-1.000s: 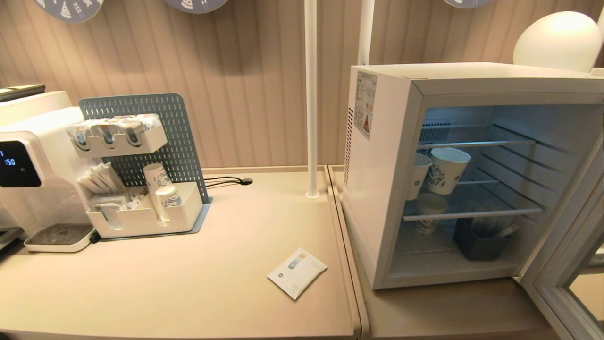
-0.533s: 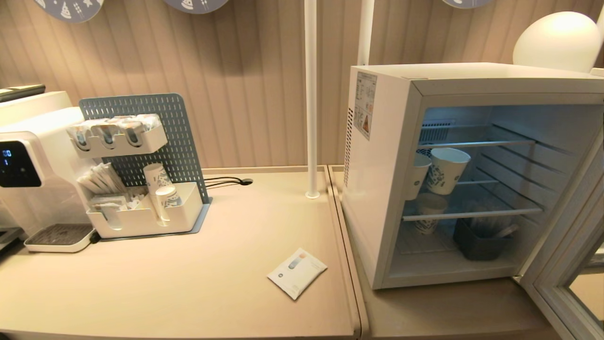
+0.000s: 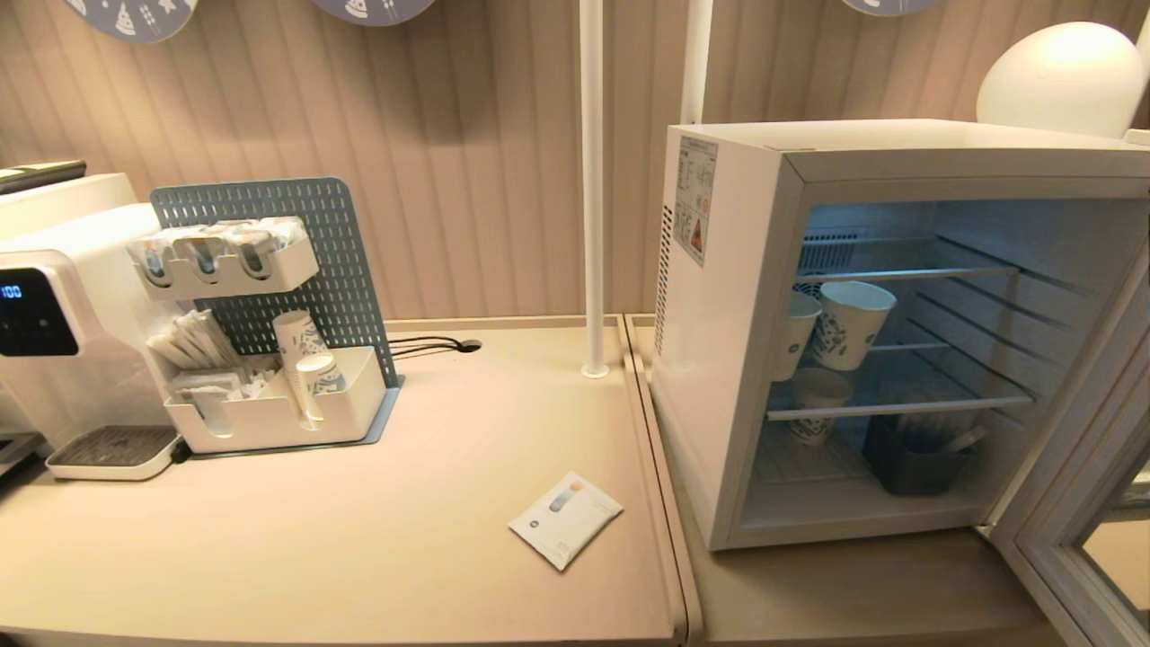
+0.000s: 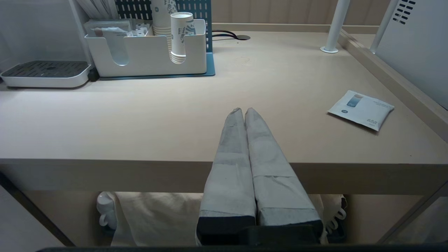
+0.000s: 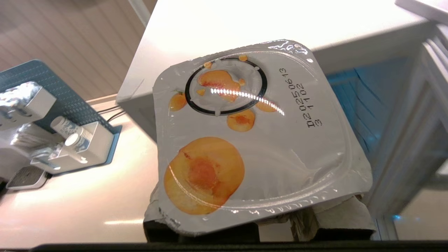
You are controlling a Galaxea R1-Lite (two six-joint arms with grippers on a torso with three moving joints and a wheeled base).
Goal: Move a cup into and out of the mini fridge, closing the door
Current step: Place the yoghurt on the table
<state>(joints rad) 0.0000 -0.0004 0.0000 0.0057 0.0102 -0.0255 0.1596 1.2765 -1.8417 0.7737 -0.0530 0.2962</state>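
We found the door (image 3: 1078, 503) swung open and the right tool (image 5: 259, 224) pinching the cup (image 5: 259, 133) just outside the mini fridge (image 3: 719, 359); setting it down and closing remained. The left tool (image 4: 244, 111) sat pressed together, parked at the worktop (image 4: 140, 115) edge.

A beige counter (image 3: 359, 539) is backed by a ribbed beige wall (image 3: 467, 135). Two white poles (image 3: 591, 180) are stood at the counter's rear. A rounded white lamp (image 3: 1060, 76) is lit.
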